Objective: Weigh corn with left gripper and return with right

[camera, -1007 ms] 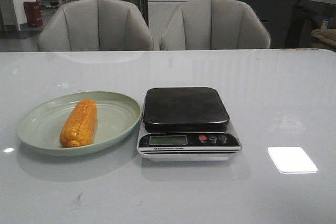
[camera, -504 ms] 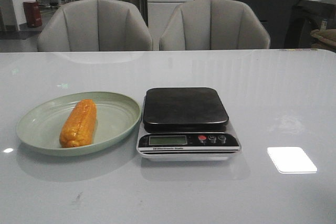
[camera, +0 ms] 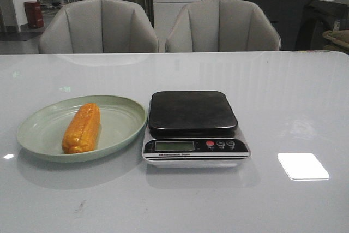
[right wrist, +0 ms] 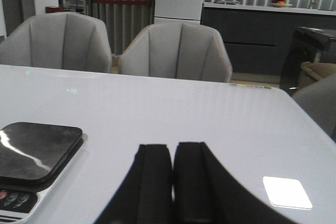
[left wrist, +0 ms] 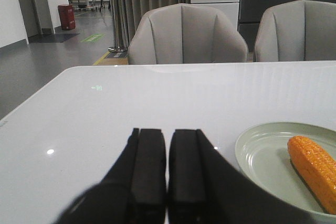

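Observation:
The orange-yellow corn [camera: 82, 127] lies lengthwise in a pale green plate [camera: 122, 114] at the table's left; it also shows in the left wrist view [left wrist: 315, 169]. The scale [camera: 193, 126], black platform and grey display, stands right beside the plate. My left gripper [left wrist: 167, 132] is shut and empty, raised over the table to the left of the plate [left wrist: 260, 153]. My right gripper [right wrist: 173, 146] is shut and empty, over the table to the right of the scale [right wrist: 37, 148]. Neither gripper shows in the front view.
Two grey chairs [camera: 101, 25] [camera: 222, 24] stand behind the table's far edge. A bright square light reflection [camera: 303, 166] lies on the glossy white table [camera: 283, 91] right of the scale.

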Robot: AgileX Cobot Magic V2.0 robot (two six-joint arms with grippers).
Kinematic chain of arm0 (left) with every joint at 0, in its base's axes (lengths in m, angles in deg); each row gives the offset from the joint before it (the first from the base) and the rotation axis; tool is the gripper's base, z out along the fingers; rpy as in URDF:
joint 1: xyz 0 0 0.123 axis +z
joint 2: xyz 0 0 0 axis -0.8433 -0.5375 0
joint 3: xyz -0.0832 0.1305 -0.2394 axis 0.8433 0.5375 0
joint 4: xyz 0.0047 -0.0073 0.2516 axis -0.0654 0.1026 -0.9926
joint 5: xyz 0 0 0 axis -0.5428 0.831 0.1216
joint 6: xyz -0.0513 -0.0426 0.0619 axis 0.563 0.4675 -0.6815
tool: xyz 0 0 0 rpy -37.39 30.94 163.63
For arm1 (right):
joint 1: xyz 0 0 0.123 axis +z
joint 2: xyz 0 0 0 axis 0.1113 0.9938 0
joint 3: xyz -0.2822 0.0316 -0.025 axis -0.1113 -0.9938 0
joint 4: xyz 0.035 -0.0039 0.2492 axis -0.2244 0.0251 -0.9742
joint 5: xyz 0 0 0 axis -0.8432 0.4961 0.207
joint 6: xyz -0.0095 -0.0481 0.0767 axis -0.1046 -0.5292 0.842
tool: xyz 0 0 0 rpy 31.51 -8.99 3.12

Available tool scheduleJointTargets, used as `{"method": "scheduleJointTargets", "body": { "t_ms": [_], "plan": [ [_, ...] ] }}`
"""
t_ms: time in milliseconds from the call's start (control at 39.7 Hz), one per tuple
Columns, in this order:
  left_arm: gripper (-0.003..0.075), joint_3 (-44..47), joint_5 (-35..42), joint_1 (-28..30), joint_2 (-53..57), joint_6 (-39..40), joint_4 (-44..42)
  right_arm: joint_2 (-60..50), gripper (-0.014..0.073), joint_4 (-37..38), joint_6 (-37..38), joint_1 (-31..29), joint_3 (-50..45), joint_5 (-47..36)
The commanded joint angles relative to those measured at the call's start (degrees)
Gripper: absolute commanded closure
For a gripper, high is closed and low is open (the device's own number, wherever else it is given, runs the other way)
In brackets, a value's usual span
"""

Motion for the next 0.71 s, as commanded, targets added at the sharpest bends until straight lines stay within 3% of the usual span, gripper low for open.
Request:
{"method": "scheduleJointTargets", "body": {
  "t_ms": [0,680],
  "plan": [
    [0.0598,1.89,4.37,0.06,1.11,0.01,0.05,-1.15,0.0427,0.70,0.19,-2.15,-0.63,-3.96],
    [0.0598,1.89,4.37,0.06,1.11,0.01,0.05,-1.15,0.0427,3.06,0.14,-1.96,-0.63,-3.52]
  ]
}}
